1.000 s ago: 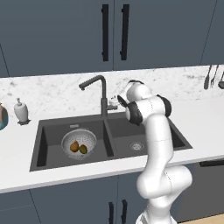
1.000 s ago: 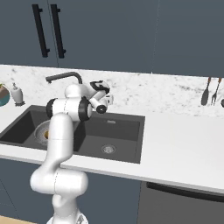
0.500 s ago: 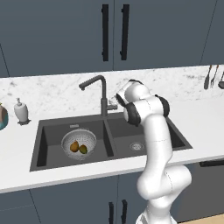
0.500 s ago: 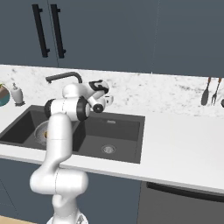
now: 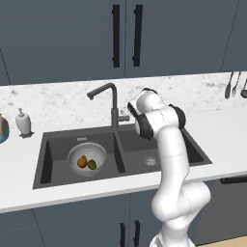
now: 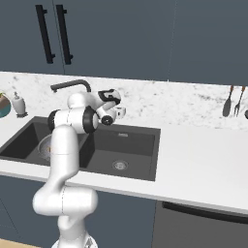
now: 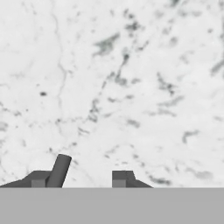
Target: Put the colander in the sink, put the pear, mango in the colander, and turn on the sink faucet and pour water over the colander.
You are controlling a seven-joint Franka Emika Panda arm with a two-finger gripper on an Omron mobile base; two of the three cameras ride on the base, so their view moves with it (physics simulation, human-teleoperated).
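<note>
The tool (image 7: 81, 177) points at the white marbled wall, its two dark fingertips standing apart with a small grey lever (image 7: 59, 170) rising just beside the left one; nothing is gripped between them. It sits at the base of the sink faucet (image 5: 112, 103), behind the divider of the sink (image 5: 43, 164). The colander (image 5: 87, 158) rests in the left basin with two fruits inside, one orange-brown (image 5: 82, 161) and one greenish (image 5: 91, 165), touching. The right basin holds only its round drain (image 5: 150, 160). A soap dispenser (image 5: 22, 122) stands on the bench (image 5: 226, 132).
</note>
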